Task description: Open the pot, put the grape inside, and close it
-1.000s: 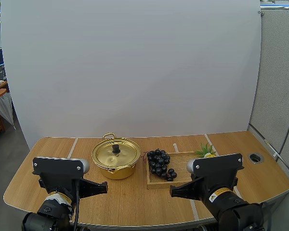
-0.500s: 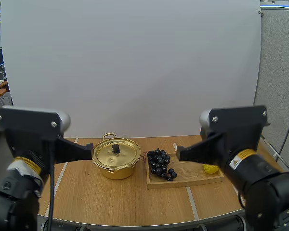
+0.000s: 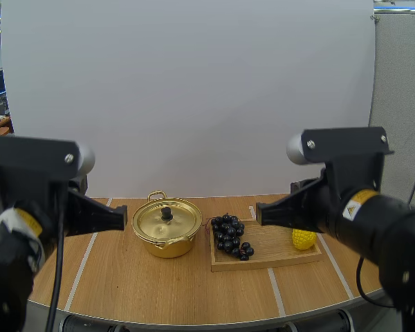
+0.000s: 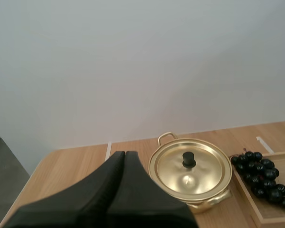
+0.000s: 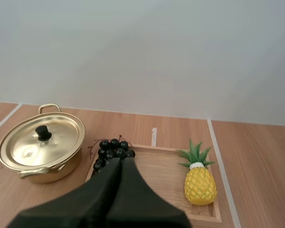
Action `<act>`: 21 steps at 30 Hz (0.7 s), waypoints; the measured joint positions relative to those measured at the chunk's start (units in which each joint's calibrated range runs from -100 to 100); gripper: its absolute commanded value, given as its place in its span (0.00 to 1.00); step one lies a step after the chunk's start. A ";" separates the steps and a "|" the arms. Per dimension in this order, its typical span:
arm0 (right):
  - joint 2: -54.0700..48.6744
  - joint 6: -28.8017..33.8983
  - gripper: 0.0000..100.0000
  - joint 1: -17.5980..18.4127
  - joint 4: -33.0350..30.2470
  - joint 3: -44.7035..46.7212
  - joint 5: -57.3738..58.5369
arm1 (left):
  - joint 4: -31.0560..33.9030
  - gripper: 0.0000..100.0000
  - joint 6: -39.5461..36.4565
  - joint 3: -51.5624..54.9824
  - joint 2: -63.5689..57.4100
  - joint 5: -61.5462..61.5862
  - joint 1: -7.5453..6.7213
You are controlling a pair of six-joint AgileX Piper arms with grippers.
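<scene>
High view first: both arms lifted well up off the near table edge compared with a second ago, left gripper (image 3: 122, 218) now hanging near the left side of the round gold metal pot (image 3: 167, 246), right gripper (image 3: 260, 211) over the shallow wooden tray (image 3: 263, 263), near the bunch of dark purple grapes (image 3: 229, 235). No contact with anything on the light wooden table (image 3: 159, 290) though: flat gold lid with a black knob (image 3: 154, 221) on the pot, grapes lying at the tray's left end just beside the pot, small yellow toy pineapple (image 3: 303, 238) at the right end. So only an approach so far, opening step not yet begun, lid knob probably the next target. Hard to judge the fingers from up there. Left wrist view settles it for that side: pressed together into one dark wedge, holding nothing, aimed left of the pot, well short of the knob. Right wrist view, same story: closed up and empty, tips pointing at the grapes, plus a clear look at the pineapple's green leaves.
</scene>
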 measured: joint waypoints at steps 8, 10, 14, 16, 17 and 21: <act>8.88 0.00 0.00 0.00 -0.14 -4.49 7.12 | 0.00 0.00 -0.09 -3.53 9.11 5.52 0.00; 12.59 0.10 0.00 0.00 -0.14 -5.93 8.80 | 0.00 0.00 -0.41 -5.35 16.66 6.68 0.00; 21.63 0.10 0.09 0.00 -0.35 -6.75 9.84 | 0.00 0.00 -0.41 -5.32 22.30 6.11 0.00; 23.47 0.10 0.27 0.00 -0.44 -6.75 9.84 | 0.00 0.06 -0.41 -5.32 24.93 5.93 0.00; 24.81 0.10 0.39 0.00 -0.57 -6.75 9.84 | 0.00 0.11 -0.41 -5.32 25.49 5.93 0.00; 25.77 0.40 0.94 0.00 -0.57 -6.75 9.84 | 0.00 0.48 -0.41 -5.32 27.91 5.93 0.00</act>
